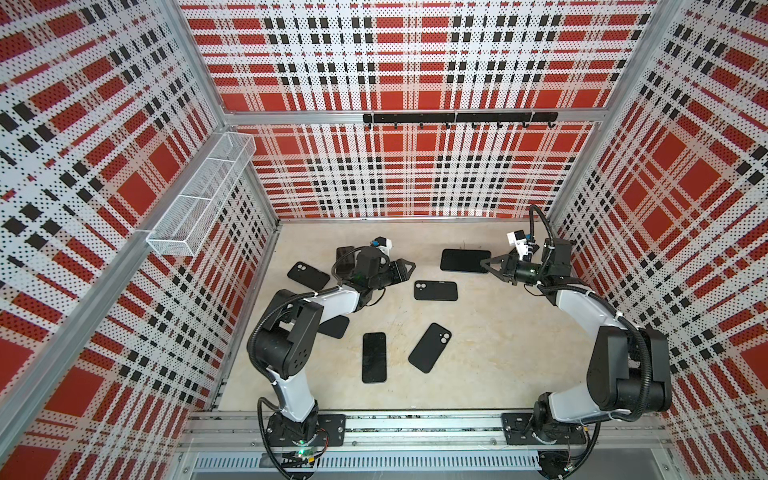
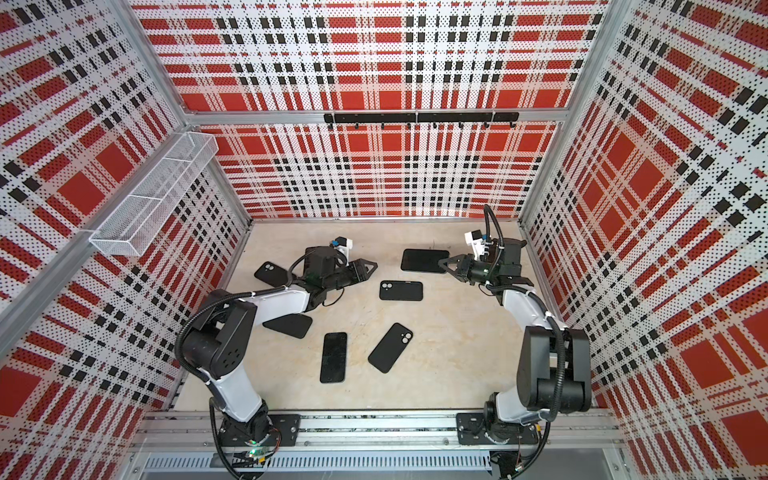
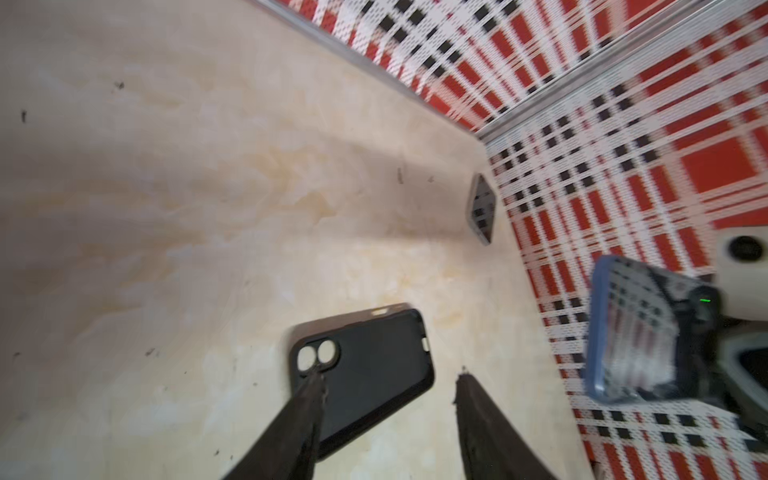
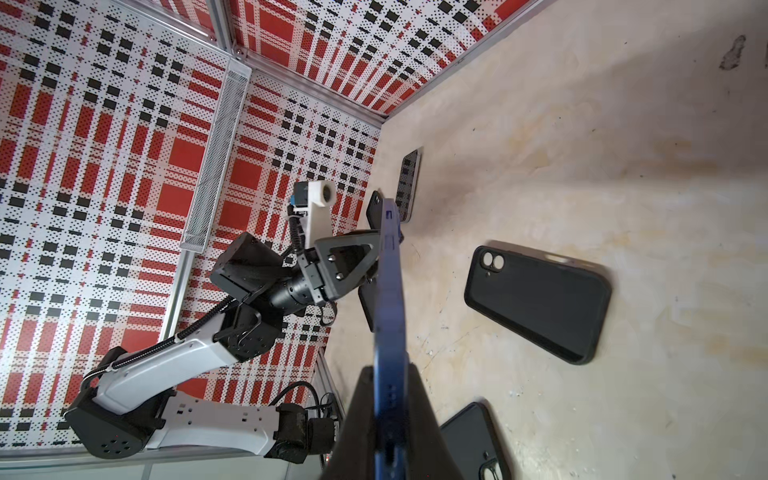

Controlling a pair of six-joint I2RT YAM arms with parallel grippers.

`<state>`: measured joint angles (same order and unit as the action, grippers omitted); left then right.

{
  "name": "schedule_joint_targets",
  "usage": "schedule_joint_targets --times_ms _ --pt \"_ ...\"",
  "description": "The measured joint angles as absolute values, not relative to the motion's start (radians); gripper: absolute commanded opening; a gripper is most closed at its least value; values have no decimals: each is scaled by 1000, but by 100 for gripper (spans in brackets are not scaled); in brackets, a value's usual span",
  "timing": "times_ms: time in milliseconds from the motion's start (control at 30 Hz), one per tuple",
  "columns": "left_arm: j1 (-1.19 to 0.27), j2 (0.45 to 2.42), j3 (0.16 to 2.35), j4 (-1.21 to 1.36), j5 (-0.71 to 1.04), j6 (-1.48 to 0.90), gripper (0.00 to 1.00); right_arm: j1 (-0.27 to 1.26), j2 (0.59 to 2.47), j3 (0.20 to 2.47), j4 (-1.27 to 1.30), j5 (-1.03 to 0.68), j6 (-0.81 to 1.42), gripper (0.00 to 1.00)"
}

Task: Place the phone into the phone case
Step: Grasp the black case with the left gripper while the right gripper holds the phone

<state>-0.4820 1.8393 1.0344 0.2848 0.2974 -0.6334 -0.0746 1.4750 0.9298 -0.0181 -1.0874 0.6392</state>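
**Phone** point(image 1: 461, 261): blue-edged with a dark screen. The right gripper point(image 1: 483, 263) is clenched on one short end. The phone sits at the far right of the table point(image 1: 498, 365) and appears raised off it. The right wrist view shows it edge-on between the fingers.

**Case** point(image 1: 435, 290): black, lying flat near mid-table with its open side up. It is empty. It is near the phone and apart from it.

**Left gripper** point(image 3: 388, 380): jaws apart and grasping nothing. It hovers at the case's camera-cutout end. One finger overlaps the cutout in the left wrist view, but is not touching the case.

**Other stock:** a spare phone point(image 1: 374, 357) and a spare case point(image 1: 430, 347) lie nearer the front. Neither is being handled.

**Progress:**
- **Done:** the phone is in hand.
- **Left, by judgement:** carry the phone over the case, square it with the rim, and press it in. The left gripper is placed to steady the case. About a third of the way along.
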Motion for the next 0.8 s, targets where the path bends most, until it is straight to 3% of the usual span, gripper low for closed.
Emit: schedule_joint_targets --times_ms 333,667,800 --pt "-593 1993 1182 3 15 -539 42 -127 1393 902 -141 -1075 534 2" --pt "-637 2051 1259 -107 -115 -509 5 -160 1390 900 -257 -1047 448 4" --pt "-643 2045 1259 -127 -137 -498 0 -160 1390 900 -293 -1029 424 5"
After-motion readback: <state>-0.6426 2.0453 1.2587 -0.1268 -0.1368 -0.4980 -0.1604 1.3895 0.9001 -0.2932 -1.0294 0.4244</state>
